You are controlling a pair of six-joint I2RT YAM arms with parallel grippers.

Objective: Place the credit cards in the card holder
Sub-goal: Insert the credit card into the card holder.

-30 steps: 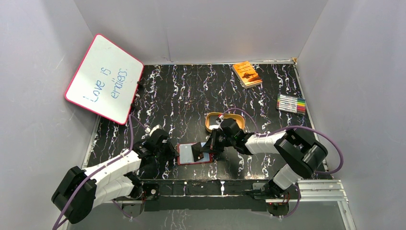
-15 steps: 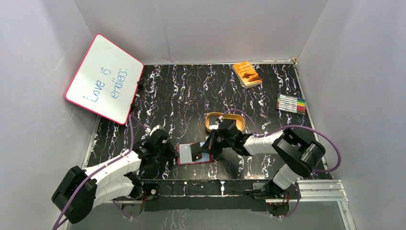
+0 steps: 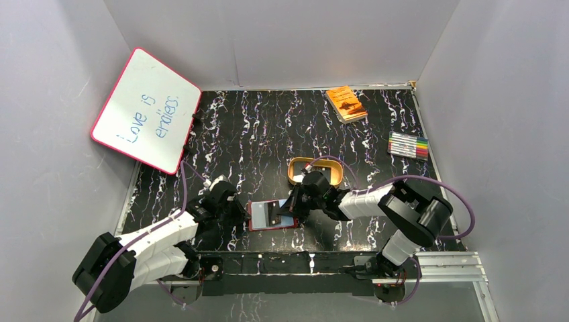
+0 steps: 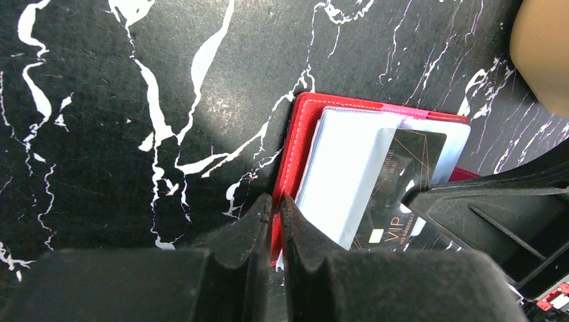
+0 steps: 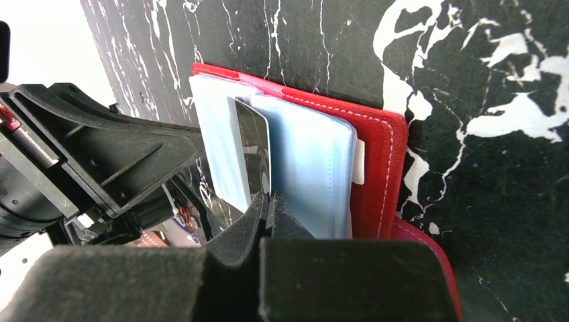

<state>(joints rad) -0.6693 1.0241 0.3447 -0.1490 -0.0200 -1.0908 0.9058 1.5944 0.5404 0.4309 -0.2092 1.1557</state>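
Note:
The dark red card holder (image 3: 257, 223) lies open near the table's front edge, its pale clear sleeves fanned up. In the left wrist view my left gripper (image 4: 276, 209) is shut on the holder's red cover edge (image 4: 303, 134). My right gripper (image 5: 269, 201) is shut on a black credit card (image 5: 253, 144) that stands between the pale sleeves of the holder (image 5: 382, 161). The same black card, marked VIP, shows in the left wrist view (image 4: 402, 181), partly under a sleeve. Other cards are in the gold tray. In the top view the left gripper (image 3: 240, 209) and right gripper (image 3: 292, 208) flank the holder.
A gold oval tray (image 3: 292, 172) sits just behind the right gripper. An orange book (image 3: 346, 102) and a set of markers (image 3: 408, 144) lie at the back right. A pink-framed whiteboard (image 3: 146, 109) leans on the left wall.
My right gripper has moved a little to the left with the black card, further over the holder. The left arm and the holder have stayed put.

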